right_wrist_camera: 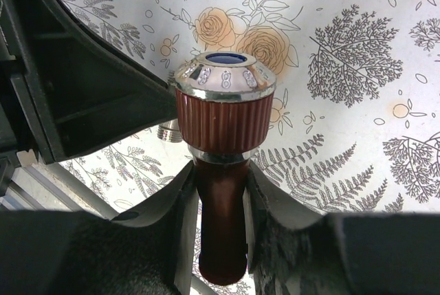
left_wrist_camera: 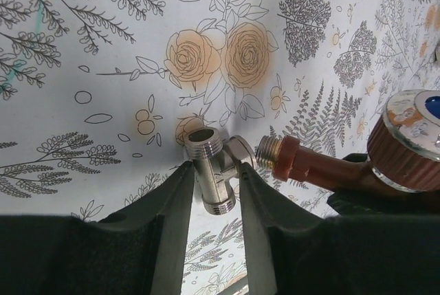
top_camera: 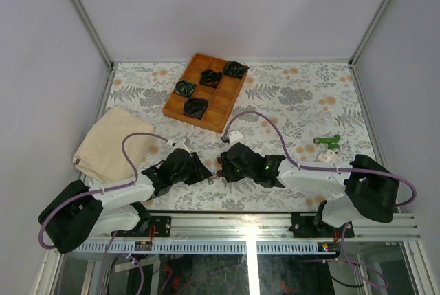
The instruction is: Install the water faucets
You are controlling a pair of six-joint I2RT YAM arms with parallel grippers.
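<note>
The left gripper point(left_wrist_camera: 214, 183) is pinching a silvery metal T-shaped pipe fitting point(left_wrist_camera: 205, 149) between its fingers, near the middle of the floral-patterned table's point(top_camera: 302, 95) near edge. Just beside it, the right gripper point(right_wrist_camera: 221, 171) is clamping tight around the body of the dark red-brown faucet with a ribbed knob point(right_wrist_camera: 223, 113). The faucet's threaded end is pointing at the fitting's side port; contact I cannot tell. The bright green faucet point(top_camera: 328, 139) is lying near the table's right edge, well apart from both.

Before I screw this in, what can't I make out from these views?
Left wrist: whether the dark red-brown faucet touches the silver T-shaped metal fitting; faucet knob cut by the edge.
Right wrist: threaded end, hidden behind the knob.
Top: the joint, too small to make out between left hand and right hand.
</note>
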